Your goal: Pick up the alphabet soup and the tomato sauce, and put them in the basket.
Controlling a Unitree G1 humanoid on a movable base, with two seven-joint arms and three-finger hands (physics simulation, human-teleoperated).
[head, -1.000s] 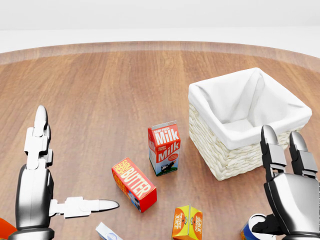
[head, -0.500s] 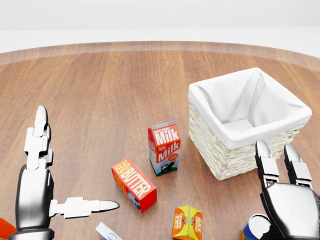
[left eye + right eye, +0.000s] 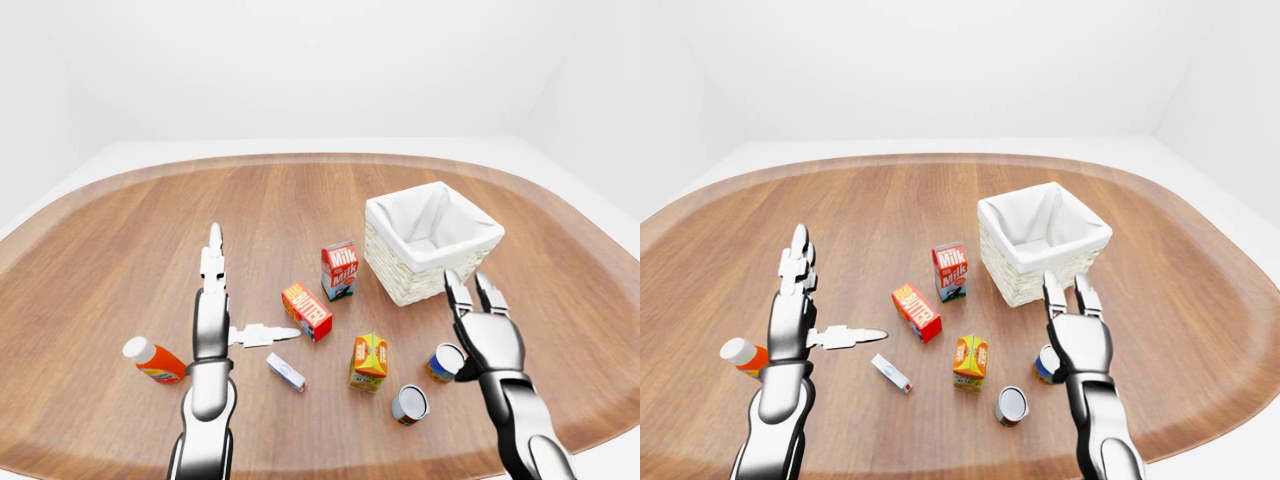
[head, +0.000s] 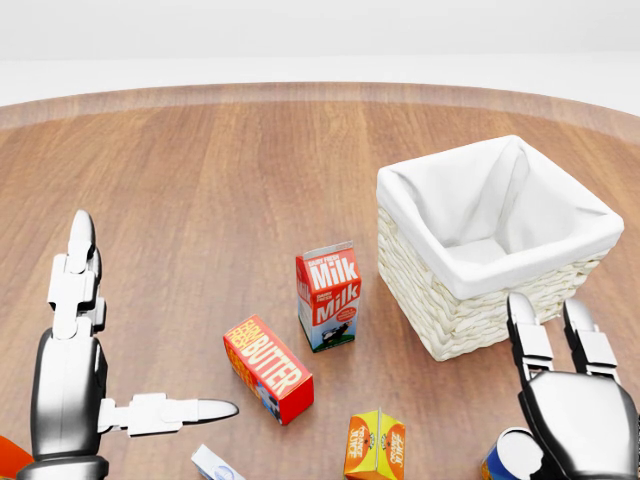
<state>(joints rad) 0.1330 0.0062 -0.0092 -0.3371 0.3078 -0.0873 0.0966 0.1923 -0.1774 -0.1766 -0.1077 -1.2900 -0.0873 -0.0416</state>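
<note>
Both hands open: right hand [image 3: 487,335] beside a blue can [image 3: 445,362], near the basket [image 3: 432,241]; left hand [image 3: 213,310] spread.

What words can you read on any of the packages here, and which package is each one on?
"Milk", printed twice, one above the other: milk carton.
"BUTTER": butter box; the smaller line above it is too blurred to read.
Orange carton: print too small to read.
Two cans, bottle and small white box: nothing legible.
Basket: no text.
</note>
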